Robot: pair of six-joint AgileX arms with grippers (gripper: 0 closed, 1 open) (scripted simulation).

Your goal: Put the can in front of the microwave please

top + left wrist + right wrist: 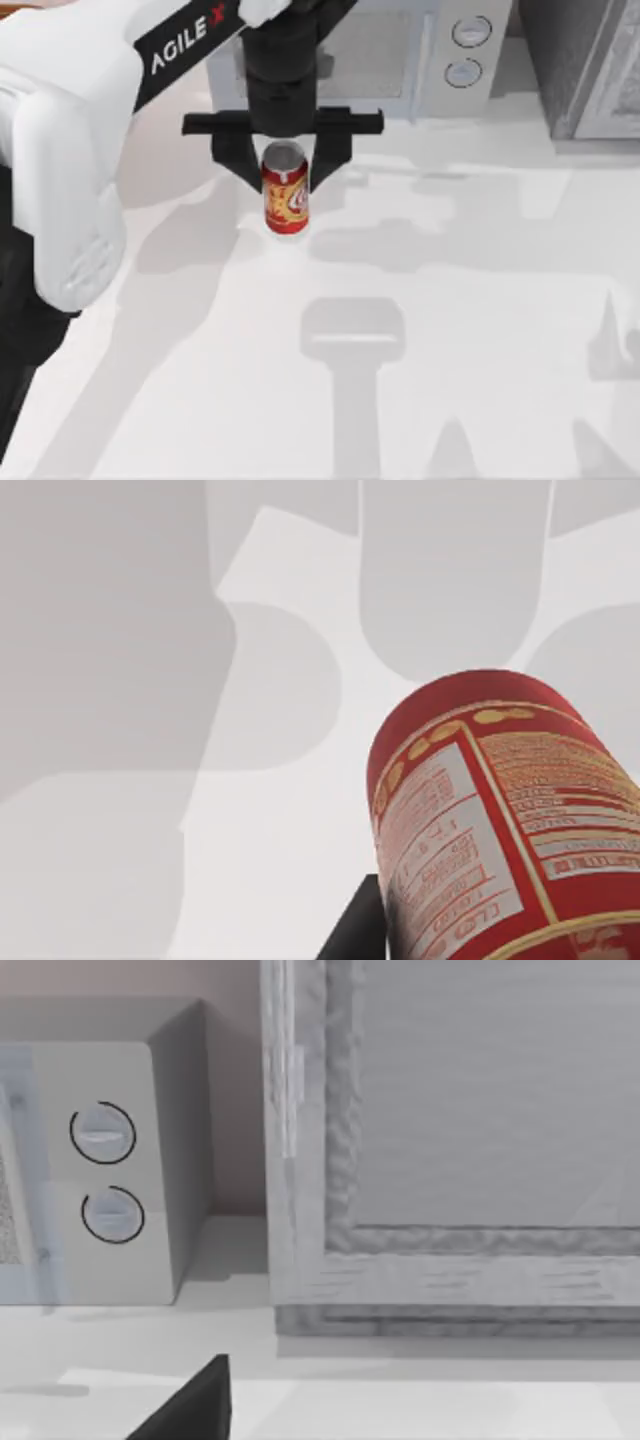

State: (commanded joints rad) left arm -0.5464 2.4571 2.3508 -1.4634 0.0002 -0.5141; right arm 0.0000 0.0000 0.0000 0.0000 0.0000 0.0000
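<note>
We are reaching with our left arm from the table's left side, and our left gripper [284,172] is hanging in front of the large pale blue-grey microwave [440,55] with two round dials. Its black fingers [236,160] are standing on either side of the small red and orange drink can [285,190] with a silver top, and they are holding it. The can is held upright a little above the white table [450,330], just before the microwave door. The darker grey appliance [450,1150] is sitting beside the microwave.
</note>
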